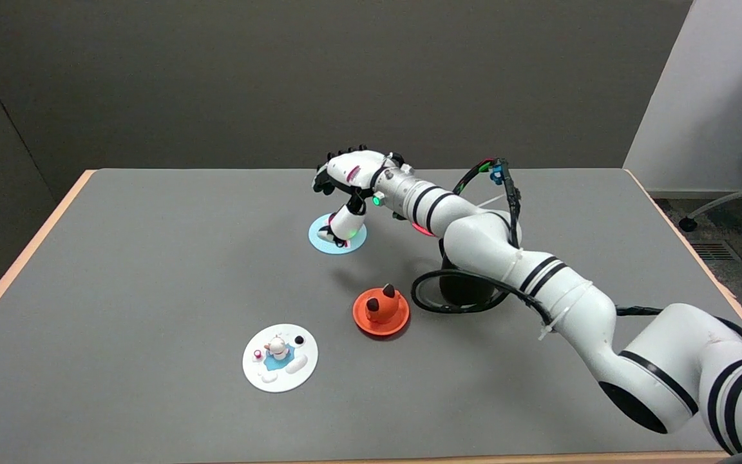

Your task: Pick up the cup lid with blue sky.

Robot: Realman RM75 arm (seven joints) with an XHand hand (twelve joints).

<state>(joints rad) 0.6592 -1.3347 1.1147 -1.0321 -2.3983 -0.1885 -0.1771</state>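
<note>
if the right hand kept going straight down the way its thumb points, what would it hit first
The light blue lid, right beneath the right hand. The thumb tip still looks to be some way above it, though depth is hard to judge from this view.

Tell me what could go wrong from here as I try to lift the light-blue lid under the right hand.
1. The right hand is still above the flat, round, light-blue cup lid and does not hold it yet; the thin disc may slide across the grey table instead of lifting.
2. The hand hides the lid's centre, so judging contact is hard.
3. The forearm passes near the orange lid with the fox figure; lowering the arm could knock it.
</note>
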